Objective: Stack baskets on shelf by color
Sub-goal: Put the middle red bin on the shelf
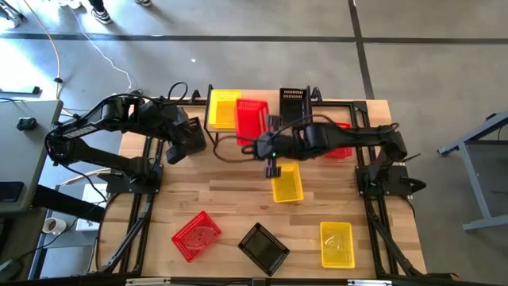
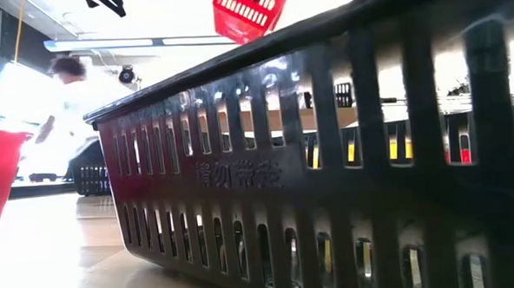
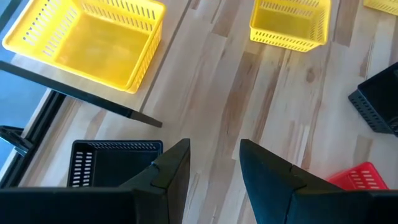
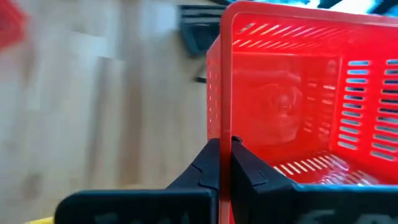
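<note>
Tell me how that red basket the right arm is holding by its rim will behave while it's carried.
The red basket probably stays stiff: its wall keeps shape in the right end effector. Perforated plastic suggests it's light. Pinched at one edge, it may swing or tilt.

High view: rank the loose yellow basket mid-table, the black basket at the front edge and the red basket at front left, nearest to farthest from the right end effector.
1. Yellow perforated plastic basket, mid-table, just in front of the right end effector.
2. Black mesh basket, front edge, near the centre.
3. Red mesh basket, front left, only slightly farther than the black one.
</note>
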